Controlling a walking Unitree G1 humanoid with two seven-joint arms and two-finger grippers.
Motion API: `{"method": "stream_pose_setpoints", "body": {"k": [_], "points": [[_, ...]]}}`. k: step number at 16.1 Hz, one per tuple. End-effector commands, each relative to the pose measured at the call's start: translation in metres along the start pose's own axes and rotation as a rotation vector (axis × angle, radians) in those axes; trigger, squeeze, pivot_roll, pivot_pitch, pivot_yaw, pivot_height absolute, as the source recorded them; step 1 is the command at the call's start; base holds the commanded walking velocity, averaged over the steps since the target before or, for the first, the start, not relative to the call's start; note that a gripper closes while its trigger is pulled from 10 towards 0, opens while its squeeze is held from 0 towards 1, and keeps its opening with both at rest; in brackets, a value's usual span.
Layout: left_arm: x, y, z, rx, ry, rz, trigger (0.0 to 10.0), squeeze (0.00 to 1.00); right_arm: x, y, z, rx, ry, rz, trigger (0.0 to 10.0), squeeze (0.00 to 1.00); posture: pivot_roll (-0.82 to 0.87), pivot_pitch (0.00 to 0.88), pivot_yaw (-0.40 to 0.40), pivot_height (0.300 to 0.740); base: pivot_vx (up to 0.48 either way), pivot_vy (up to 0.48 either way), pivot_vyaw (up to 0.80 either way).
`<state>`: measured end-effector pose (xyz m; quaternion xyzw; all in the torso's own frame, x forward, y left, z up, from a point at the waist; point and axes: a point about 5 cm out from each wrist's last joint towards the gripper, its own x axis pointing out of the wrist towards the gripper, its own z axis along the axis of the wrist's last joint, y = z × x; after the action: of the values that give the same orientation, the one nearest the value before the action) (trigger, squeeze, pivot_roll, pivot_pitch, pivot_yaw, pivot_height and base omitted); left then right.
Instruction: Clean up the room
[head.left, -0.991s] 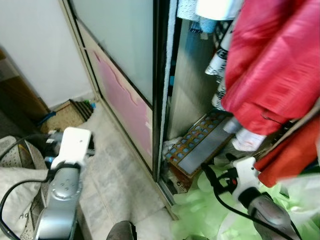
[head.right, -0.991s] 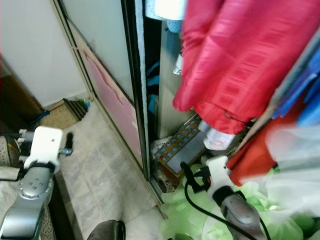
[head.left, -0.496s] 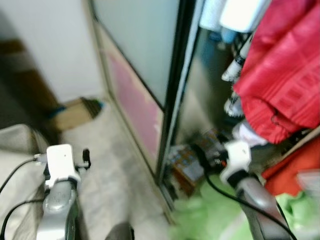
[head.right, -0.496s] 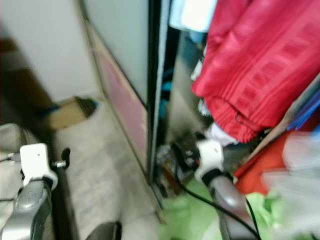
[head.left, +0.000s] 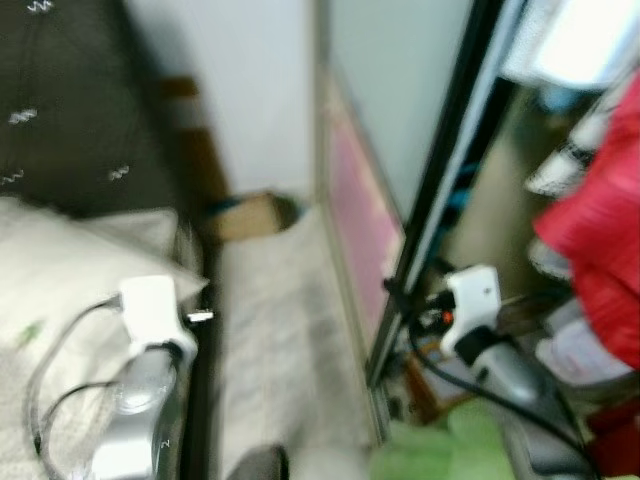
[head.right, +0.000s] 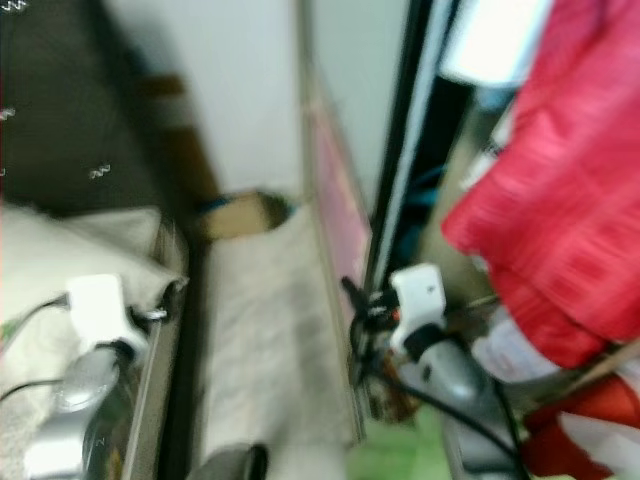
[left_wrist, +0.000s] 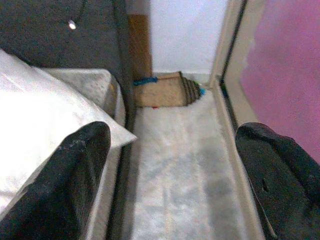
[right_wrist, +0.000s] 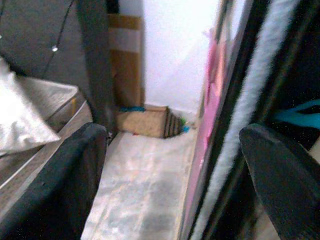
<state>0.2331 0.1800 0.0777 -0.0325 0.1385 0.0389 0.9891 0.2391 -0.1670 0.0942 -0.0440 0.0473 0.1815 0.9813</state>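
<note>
A narrow floor strip runs toward twelve o'clock; both the left gripper and the right gripper are spread, empty; it should steady before reaching.

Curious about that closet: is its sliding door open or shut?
Open. Past the sliding door's dark edge, red clothes hang in plain sight.
</note>
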Motion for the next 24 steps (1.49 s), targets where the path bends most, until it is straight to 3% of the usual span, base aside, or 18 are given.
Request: {"method": "stream_pose_setpoints", "body": {"k": [1, 6, 8, 12, 15, 19, 21, 24], "points": [[0.000, 0.004, 0.007, 0.009, -0.027, 0.007, 10.0, 0.00, 0.000, -0.002, 0.004, -0.001, -0.011, -0.006, 10.0, 0.00, 0.01, 0.035, -0.007, 0.740, 0.000, 0.000, 0.79], [-0.001, 0.004, 0.003, 0.081, -0.004, -0.018, 10.0, 0.00, -0.009, 0.013, -0.004, 0.056, 0.056, 0.131, 10.0, 0.00, 0.01, 0.061, -0.015, 0.740, 0.000, 0.000, 0.79], [-0.008, 0.000, 0.004, 0.172, -0.060, -0.071, 10.0, 0.00, -0.012, 0.011, -0.005, 0.051, 0.060, 0.121, 10.0, 0.00, 0.01, 0.068, -0.021, 0.740, 0.000, 0.000, 0.79], [-0.010, -0.002, 0.007, 0.235, -0.107, -0.097, 10.0, 0.00, -0.010, 0.007, -0.008, 0.057, 0.070, 0.121, 10.0, 0.00, 0.02, 0.077, -0.029, 0.740, 0.000, 0.000, 0.79], [-0.008, -0.004, 0.008, 0.248, -0.118, -0.095, 10.0, 0.00, -0.008, 0.004, -0.011, 0.058, 0.074, 0.114, 10.0, 0.00, 0.02, 0.078, -0.029, 0.740, 0.000, 0.000, 0.79], [-0.008, -0.007, 0.012, 0.218, -0.148, -0.097, 10.0, 0.00, -0.007, 0.001, -0.013, 0.066, 0.069, 0.098, 10.0, 0.00, 0.02, 0.079, -0.031, 0.740, 0.000, 0.000, 0.00], [-0.008, -0.008, 0.018, 0.281, -0.190, -0.090, 10.0, 0.00, -0.006, 0.001, -0.012, 0.057, 0.056, 0.109, 10.0, 0.00, 0.02, 0.074, -0.030, 0.740, 0.000, 0.000, 0.00], [-0.007, -0.010, 0.017, 0.223, -0.191, -0.078, 10.0, 0.00, -0.004, 0.002, -0.009, 0.034, 0.043, 0.127, 10.0, 0.00, 0.02, 0.069, -0.033, 0.740, 0.000, 0.000, 0.79]]}}
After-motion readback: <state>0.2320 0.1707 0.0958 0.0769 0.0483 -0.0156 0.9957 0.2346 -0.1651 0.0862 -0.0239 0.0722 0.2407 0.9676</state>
